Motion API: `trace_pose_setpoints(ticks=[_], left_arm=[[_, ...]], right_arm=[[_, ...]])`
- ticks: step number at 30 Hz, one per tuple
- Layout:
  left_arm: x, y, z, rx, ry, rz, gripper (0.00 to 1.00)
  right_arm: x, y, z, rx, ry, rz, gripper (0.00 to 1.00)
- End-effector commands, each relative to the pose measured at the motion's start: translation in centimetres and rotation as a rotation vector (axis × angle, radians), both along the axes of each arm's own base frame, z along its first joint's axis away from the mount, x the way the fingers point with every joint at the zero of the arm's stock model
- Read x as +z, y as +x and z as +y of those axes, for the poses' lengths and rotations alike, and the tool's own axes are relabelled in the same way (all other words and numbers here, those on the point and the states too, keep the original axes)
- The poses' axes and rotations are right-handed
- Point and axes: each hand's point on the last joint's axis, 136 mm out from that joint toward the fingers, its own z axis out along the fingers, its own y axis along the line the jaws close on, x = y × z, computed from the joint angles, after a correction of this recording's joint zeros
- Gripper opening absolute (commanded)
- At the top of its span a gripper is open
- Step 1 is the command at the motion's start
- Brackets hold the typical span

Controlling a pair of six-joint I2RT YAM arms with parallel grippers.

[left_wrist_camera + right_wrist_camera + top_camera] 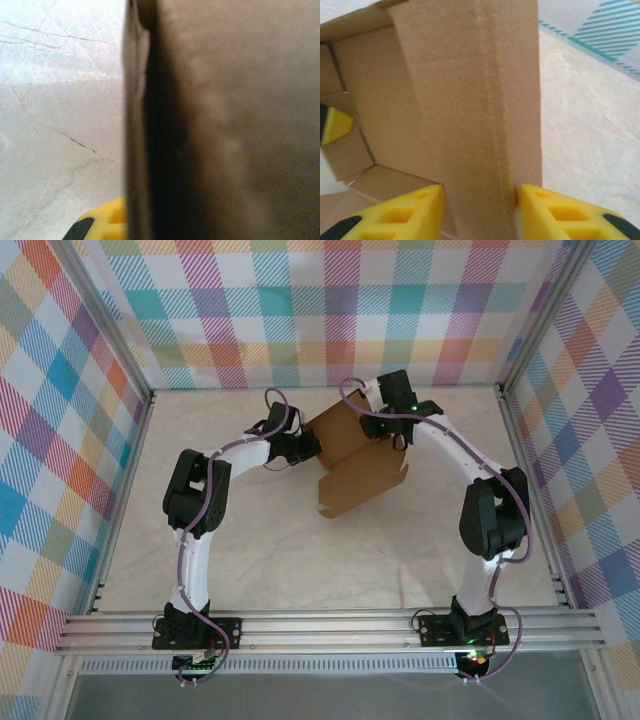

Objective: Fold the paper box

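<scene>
The paper box (362, 478) is brown cardboard, partly folded, and stands mid-table between both arms. My left gripper (310, 448) is at its left side, shut on a wall of the box. In the left wrist view that wall (225, 125) is dark, blurred and very close, with one yellow finger (102, 224) beside it. My right gripper (386, 428) is at the box's far right corner. In the right wrist view, my right gripper (480, 215) has its jaws partly apart, straddling an upright creased panel (465, 100). The right fingertip (535, 200) touches that panel.
Plaid walls (330, 310) enclose the cream table (300, 560) on three sides. An aluminium rail (330, 630) carrying both arm bases runs along the near edge. Open table surface lies in front of the box.
</scene>
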Motion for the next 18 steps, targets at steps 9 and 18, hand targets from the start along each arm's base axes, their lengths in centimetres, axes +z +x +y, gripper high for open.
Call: trace_pose_setpoints(ticks=[9, 18], left_arm=[[1.1, 0.5, -1.1, -0.035, -0.032, -0.028, 0.0], [1.2, 0.4, -1.1, -0.038, -0.035, -0.028, 0.0]], right_arm=[[4.3, -2.5, 2.4, 0.112, 0.118, -0.068, 0.54], [7.0, -2.2, 0.8, 0.056, 0.26, -0.137, 0.66]])
